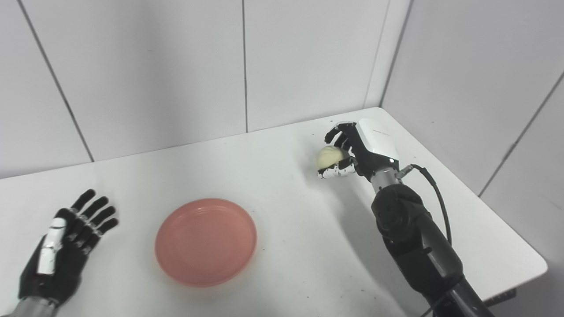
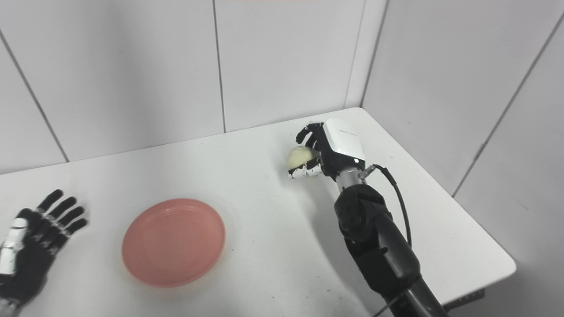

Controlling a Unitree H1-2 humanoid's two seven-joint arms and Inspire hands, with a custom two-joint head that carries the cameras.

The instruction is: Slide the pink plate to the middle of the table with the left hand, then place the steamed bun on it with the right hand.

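The right hand (image 1: 352, 152) grasps the smooth, round bun (image 1: 331, 157); the left hand (image 1: 66, 240) lies released, fingers spread, with the glossy round plate (image 1: 205, 241) just beside it

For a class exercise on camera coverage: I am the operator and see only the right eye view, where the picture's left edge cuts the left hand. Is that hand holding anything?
Observer: No. The left eye view shows the whole left hand. It is open, with fingers spread and empty, and it lies apart from the plate.
Operator: My view barely shows its wrist. Does yours?
Observer: Yes, the grey wrist shows clearly at the bottom edge.
Operator: Is there table beyond the hand?
Observer: Yes, a strip of table shows to the left of it.
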